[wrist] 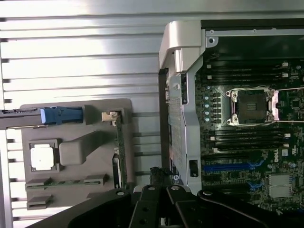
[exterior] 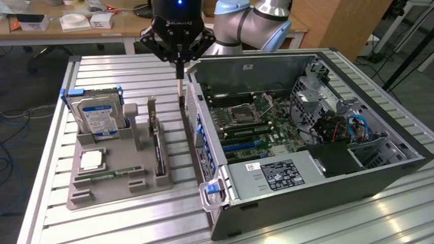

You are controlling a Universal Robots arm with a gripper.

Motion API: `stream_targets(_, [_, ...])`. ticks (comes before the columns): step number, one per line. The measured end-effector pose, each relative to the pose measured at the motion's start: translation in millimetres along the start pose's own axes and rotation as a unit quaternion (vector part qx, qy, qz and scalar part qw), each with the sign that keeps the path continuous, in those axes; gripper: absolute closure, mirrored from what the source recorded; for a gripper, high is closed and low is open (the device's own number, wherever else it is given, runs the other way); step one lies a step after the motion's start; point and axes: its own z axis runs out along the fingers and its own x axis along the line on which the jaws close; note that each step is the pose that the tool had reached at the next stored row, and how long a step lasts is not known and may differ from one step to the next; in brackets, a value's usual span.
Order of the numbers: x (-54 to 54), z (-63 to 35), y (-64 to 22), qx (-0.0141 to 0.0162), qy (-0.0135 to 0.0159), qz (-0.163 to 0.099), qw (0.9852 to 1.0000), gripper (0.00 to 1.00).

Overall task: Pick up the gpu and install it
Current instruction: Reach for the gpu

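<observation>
The slatted metal table (exterior: 101, 66) has bare room along the exterior view's left edge and in front of everything on it. The open computer case (exterior: 305, 208) lies on its side at the exterior view's right, with its motherboard (exterior: 265, 127) facing up and its walls standing around it. Just beside its near wall is a narrow strip of bare slats, then the grey tray (exterior: 101, 195). At the tray's far end the hard drive (exterior: 98, 117) stands upright. The gpu (exterior: 159, 150) stands on edge in the tray slot nearest the case, apart from the gripper (exterior: 180, 61). The gripper hangs over the far end of that strip with its fingers pressed together. The exterior view takes in the arm (exterior: 251, 20) and the case's depth. The wrist view looks straight down on the gpu (wrist: 121, 152) edge-on, the tray (wrist: 76, 107), the gripper (wrist: 160, 194) and the processor chip (wrist: 42, 156).
</observation>
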Motion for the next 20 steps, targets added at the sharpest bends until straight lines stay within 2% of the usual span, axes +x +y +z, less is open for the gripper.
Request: stream_targets(20, [19.8, -0.5, -1.4, 0.0000, 0.0000, -0.001, 1.0000, 0.89])
